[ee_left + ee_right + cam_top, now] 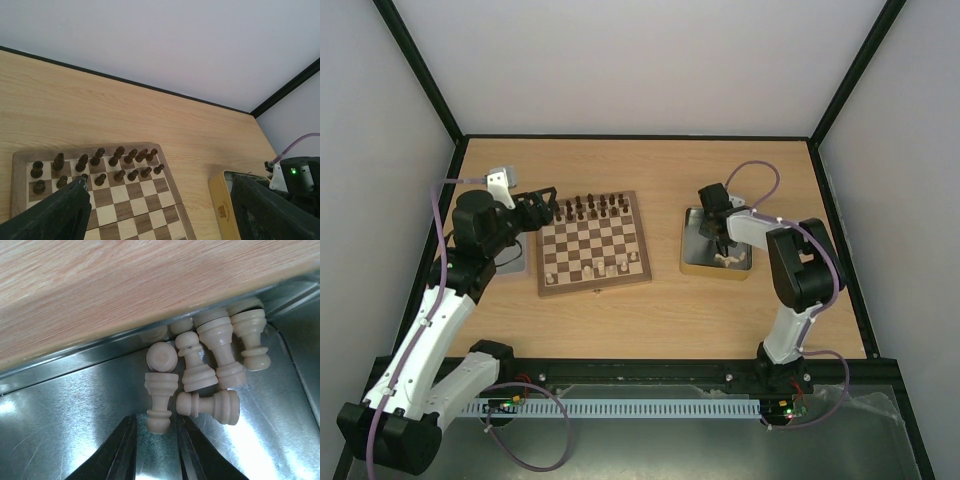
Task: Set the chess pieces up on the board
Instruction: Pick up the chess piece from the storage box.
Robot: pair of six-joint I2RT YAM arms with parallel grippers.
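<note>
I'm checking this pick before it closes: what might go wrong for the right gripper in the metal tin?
1. The cream wooden chess pieces lie touching in the corner of the shallow metal tin; the right gripper, closing on the nearest one, may drag a neighbour.
2. That piece lies on its side, so it may reach the checkered wooden board tilted and topple.

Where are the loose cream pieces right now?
The cream pieces lie toppled in a corner of the metal tin, just ahead of the right gripper; in the top view that tin sits right of the chessboard.
</note>
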